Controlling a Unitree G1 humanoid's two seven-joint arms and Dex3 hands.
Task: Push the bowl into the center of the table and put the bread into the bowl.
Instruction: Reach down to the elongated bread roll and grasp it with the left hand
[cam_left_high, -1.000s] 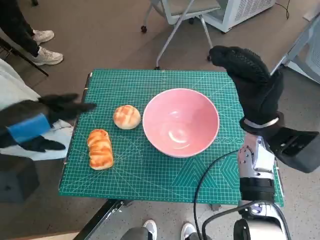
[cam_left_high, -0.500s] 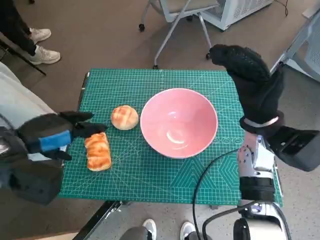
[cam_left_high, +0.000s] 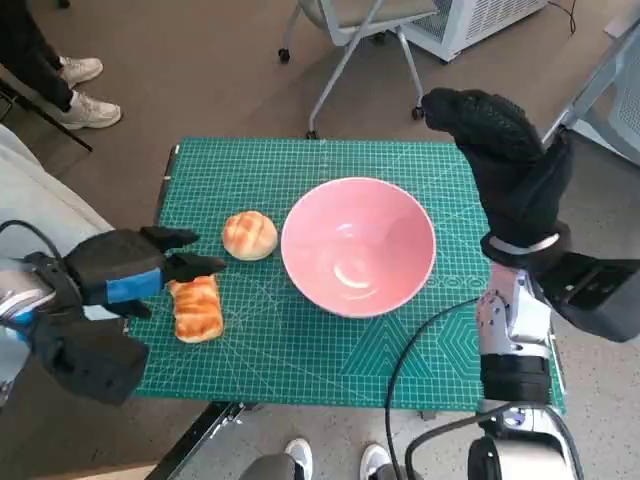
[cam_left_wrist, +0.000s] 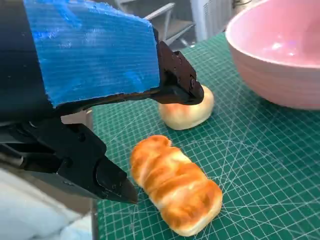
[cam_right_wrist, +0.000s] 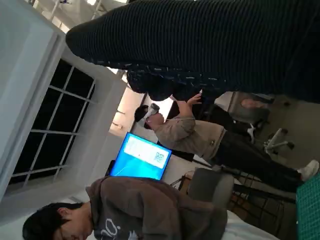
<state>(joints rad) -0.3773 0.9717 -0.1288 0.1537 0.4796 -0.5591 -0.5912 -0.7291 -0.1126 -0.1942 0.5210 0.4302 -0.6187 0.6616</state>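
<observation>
Left robot hand (cam_left_high: 135, 272) has come down over the tabletop's (cam_left_high: 330, 350) left edge over the last second and now sits fingers apart, grasping nothing, tips just above the near end of the long bread (cam_left_high: 197, 308), not clearly touching. Pink bowl (cam_left_high: 358, 245) already sits about mid-tabletop, round bun (cam_left_high: 250, 235) just beside its left rim, so pushing looks done and bread pickup is starting. Right robot hand (cam_left_high: 505, 165) stays raised beside the bowl, holding nothing, fingers curled together.

A green cutting mat (cam_left_high: 300, 350) carries a pink bowl (cam_left_high: 358, 245), round bun (cam_left_high: 249, 235) and long bread (cam_left_high: 197, 308).
</observation>
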